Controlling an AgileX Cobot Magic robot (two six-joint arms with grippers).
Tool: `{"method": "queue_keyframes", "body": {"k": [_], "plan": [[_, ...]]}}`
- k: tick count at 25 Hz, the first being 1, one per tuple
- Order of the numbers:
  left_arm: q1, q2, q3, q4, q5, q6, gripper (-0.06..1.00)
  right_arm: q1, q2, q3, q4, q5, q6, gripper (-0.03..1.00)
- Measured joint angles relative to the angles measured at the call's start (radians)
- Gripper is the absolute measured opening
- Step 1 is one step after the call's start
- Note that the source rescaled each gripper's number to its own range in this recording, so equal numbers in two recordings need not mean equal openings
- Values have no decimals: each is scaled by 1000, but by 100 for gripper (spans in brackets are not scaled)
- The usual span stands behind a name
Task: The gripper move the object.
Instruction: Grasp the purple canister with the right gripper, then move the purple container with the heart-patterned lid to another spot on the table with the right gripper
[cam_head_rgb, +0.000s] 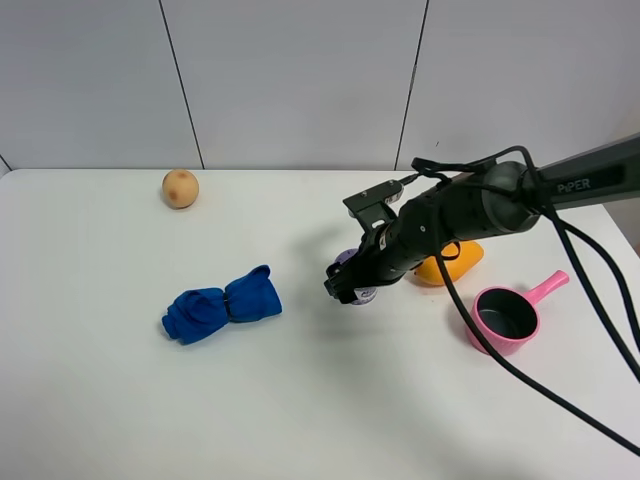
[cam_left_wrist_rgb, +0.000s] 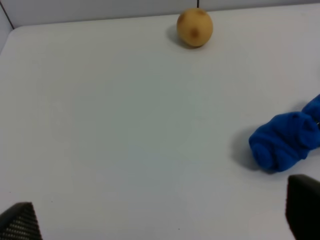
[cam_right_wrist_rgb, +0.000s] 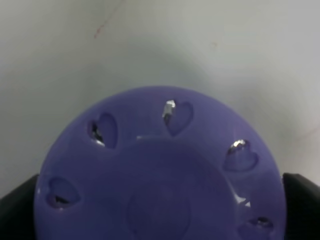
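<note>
The object is a small round container with a lilac lid pierced by heart-shaped slots (cam_right_wrist_rgb: 160, 180). It fills the right wrist view. In the high view the container (cam_head_rgb: 363, 296) sits right of the table's middle, mostly hidden under my right gripper (cam_head_rgb: 350, 282). The right gripper's black fingers (cam_right_wrist_rgb: 17, 205) flank the lid on both sides and seem to touch it. My left gripper (cam_left_wrist_rgb: 160, 220) is open and empty above bare table. Only its two fingertips (cam_left_wrist_rgb: 20, 222) show, and it is out of the high view.
An orange mango (cam_head_rgb: 450, 265) lies just behind the right gripper, and a pink saucepan (cam_head_rgb: 505, 318) stands to its right. A blue bundled cloth (cam_head_rgb: 222, 304) lies left of centre. A tan round fruit (cam_head_rgb: 180, 188) sits at the back left.
</note>
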Motion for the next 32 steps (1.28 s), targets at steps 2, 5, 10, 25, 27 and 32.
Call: {"method": "queue_keyframes", "body": {"k": [2, 5, 10, 25, 27, 32], "plan": [[0, 0, 0, 0, 0, 0, 100, 0, 0, 0, 0, 0, 0, 16], [0, 0, 0, 0, 0, 0, 100, 0, 0, 0, 1, 0, 0, 0], [0, 0, 0, 0, 0, 0, 100, 0, -26, 0, 1, 5, 0, 0], [0, 0, 0, 0, 0, 0, 100, 0, -229, 0, -6, 176, 27, 0], [0, 0, 0, 0, 0, 0, 100, 0, -257, 0, -6, 193, 29, 0], [0, 0, 0, 0, 0, 0, 100, -6, -313, 0, -5, 229, 26, 0]]}}
